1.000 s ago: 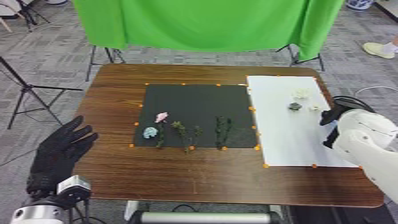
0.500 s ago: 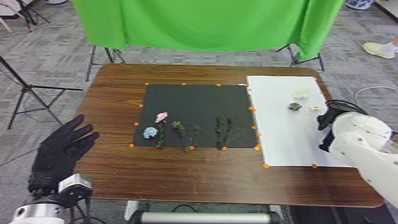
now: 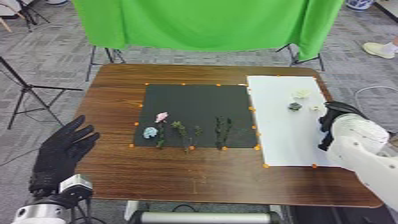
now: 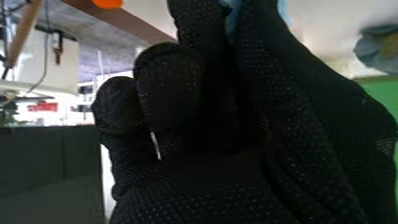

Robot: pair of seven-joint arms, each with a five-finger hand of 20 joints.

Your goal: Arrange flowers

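Flowers laid apart, probably so each can be taken singly.
Head view: the pink flower (image 3: 161, 117), light-blue flower (image 3: 149, 132) and green sprigs (image 3: 179, 128) lie on the black mat (image 3: 195, 100), probably for easy picking; the cream flower (image 3: 302, 93) and dark green rosette (image 3: 295, 106) lie on the white sheet (image 3: 282, 145). The left hand (image 3: 55, 155) is relaxed and empty, apparently parked clear; the right hand (image 3: 332, 120) is at the sheet's outer side. Right wrist view: pale blue material (image 4: 233, 11) shows beside the glove; whether it is grasped, I cannot tell.
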